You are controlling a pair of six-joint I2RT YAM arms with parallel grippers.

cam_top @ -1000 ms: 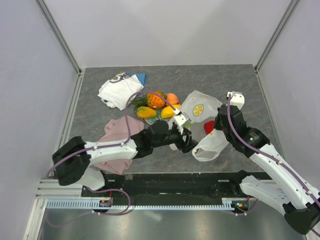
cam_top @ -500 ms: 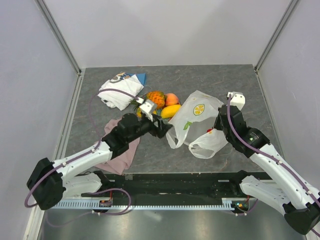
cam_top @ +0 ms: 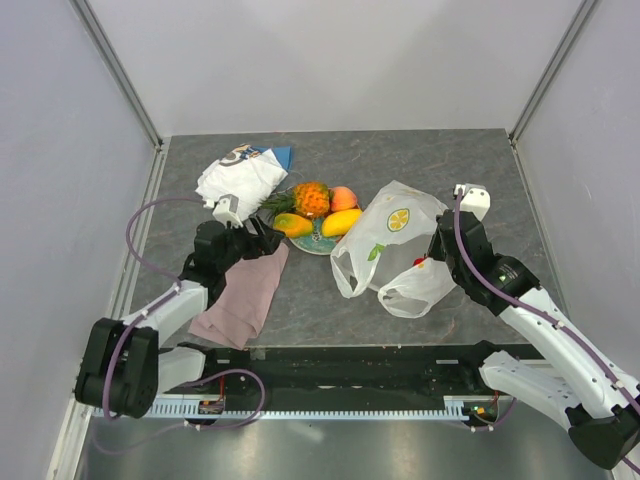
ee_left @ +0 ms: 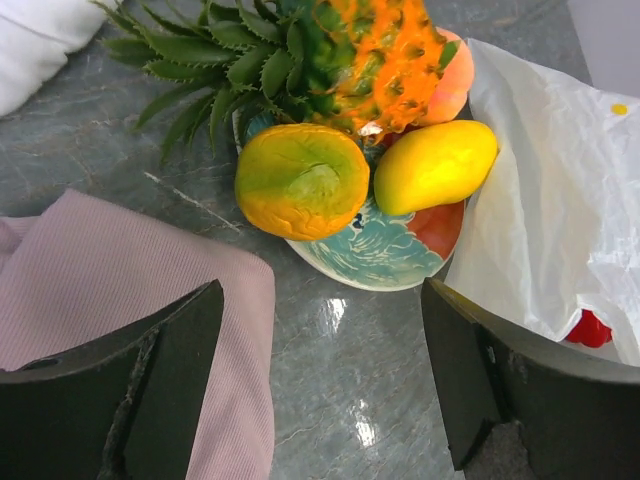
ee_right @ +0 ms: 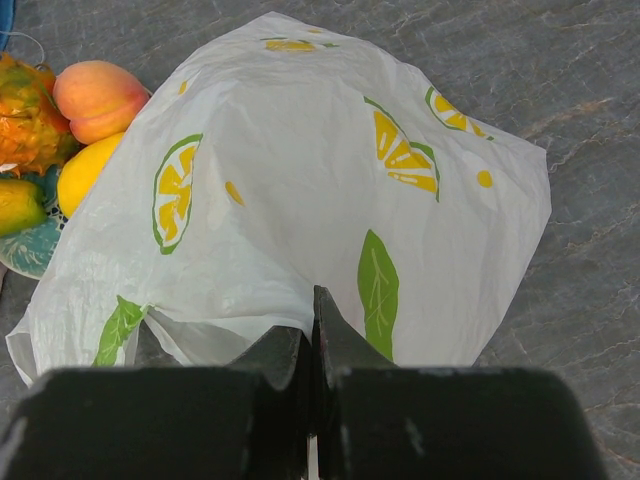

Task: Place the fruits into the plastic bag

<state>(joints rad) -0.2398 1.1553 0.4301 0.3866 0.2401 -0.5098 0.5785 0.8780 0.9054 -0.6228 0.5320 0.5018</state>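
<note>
The right gripper is clamped on the bag's near edge, a red pepper inside, while the left gripper, jaws wide and empty, hovers by the pink cloth, and beyond, just beside the bag, a plate holds a greenish mango, a yellow mango, the pineapple and the peach.

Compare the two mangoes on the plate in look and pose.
The greenish mango is mottled green and orange, its skin wrinkled; the yellow mango is smooth and evenly yellow. The greenish mango shows a round face; the yellow mango lies lengthwise, tip toward the plastic bag. Both rest on the plate beside the pineapple.
</note>
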